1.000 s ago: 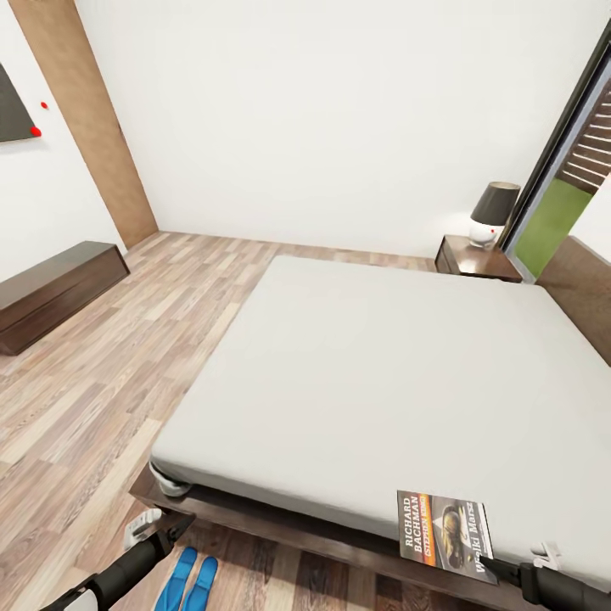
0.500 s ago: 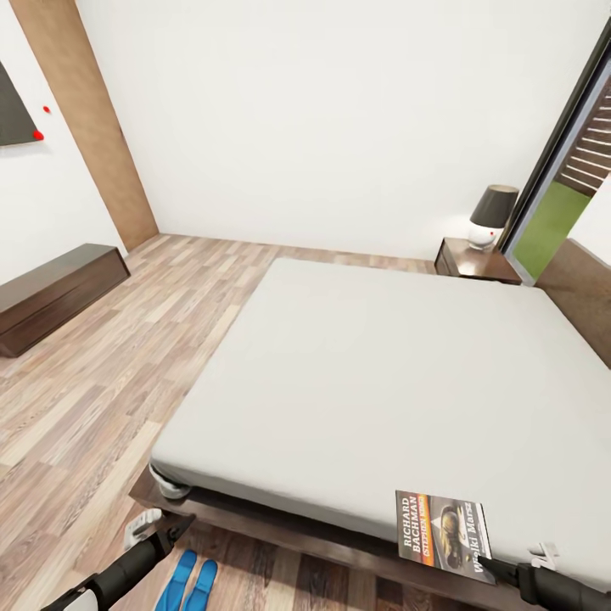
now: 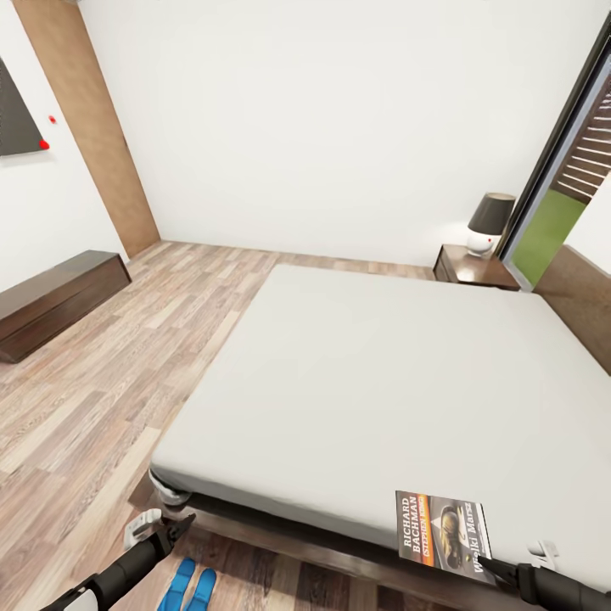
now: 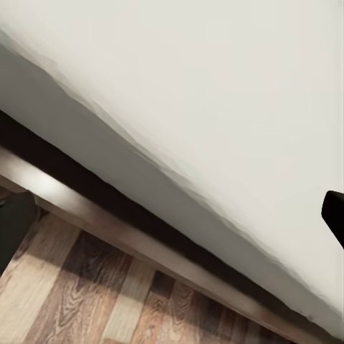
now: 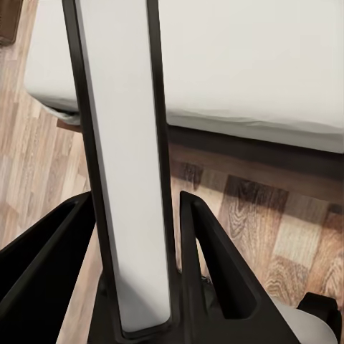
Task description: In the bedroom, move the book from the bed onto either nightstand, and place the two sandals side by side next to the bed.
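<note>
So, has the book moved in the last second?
No. The book stays against the same stretch of the bed's near mattress edge, held in the right gripper. The far wall's slight downward shift is the camera's.

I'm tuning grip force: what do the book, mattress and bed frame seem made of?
The book looks like a thick hardcover with a glossy printed cover. The mattress looks like soft matte pale fabric, its edge rippled. The bed frame looks like dark brown wood with a slight sheen.

A dark-shaded lamp (image 3: 490,222); a long low cabinet (image 3: 53,301).
</note>
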You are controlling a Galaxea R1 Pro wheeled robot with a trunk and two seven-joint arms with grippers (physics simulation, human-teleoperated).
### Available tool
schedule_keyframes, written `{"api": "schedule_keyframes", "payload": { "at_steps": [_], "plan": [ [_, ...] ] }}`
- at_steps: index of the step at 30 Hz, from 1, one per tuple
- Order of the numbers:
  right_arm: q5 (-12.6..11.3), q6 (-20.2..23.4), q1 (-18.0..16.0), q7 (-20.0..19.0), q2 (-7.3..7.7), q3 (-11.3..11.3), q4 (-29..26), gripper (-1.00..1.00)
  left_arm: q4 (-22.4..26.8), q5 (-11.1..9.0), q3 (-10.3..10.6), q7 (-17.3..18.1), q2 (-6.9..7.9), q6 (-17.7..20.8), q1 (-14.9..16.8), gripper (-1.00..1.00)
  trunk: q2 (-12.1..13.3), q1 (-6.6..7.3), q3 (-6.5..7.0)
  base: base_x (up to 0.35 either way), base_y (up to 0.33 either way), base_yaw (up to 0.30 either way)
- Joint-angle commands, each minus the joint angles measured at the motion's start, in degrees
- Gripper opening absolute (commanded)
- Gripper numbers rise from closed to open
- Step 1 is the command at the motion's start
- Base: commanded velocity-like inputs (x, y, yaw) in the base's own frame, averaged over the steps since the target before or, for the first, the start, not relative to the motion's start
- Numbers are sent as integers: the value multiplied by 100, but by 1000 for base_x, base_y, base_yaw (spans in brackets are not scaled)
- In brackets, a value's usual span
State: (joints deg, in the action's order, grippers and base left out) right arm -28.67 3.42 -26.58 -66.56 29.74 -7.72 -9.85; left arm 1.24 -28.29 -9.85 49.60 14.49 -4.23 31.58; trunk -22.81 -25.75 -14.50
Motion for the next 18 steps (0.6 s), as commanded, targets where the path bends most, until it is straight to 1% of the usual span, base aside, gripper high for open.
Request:
{"api": "schedule_keyframes", "payload": {
  "at_steps": [1, 9, 13, 18],
  "plan": [
    [-60, 36, -5, -14, 5, -46, 1, -100, -10, 54, -44, 14, 1, -45, 6, 100, -11, -3, -1, 0, 0, 0],
    [-60, 36, -5, -14, 1, -46, 1, -100, -10, 52, -44, 14, -9, -43, 6, 100, -11, -3, 73, 0, 0, 0],
    [-60, 36, -5, -10, 2, -46, 1, -100, -10, 51, -44, 14, -57, -43, 6, 100, -11, -3, 110, 0, 0, 0],
    [-60, 36, -5, -14, 3, -44, 1, -100, -12, 51, -44, 3, -79, -43, 4, 100, -11, -3, 156, 0, 0, 0]
  ]
}}
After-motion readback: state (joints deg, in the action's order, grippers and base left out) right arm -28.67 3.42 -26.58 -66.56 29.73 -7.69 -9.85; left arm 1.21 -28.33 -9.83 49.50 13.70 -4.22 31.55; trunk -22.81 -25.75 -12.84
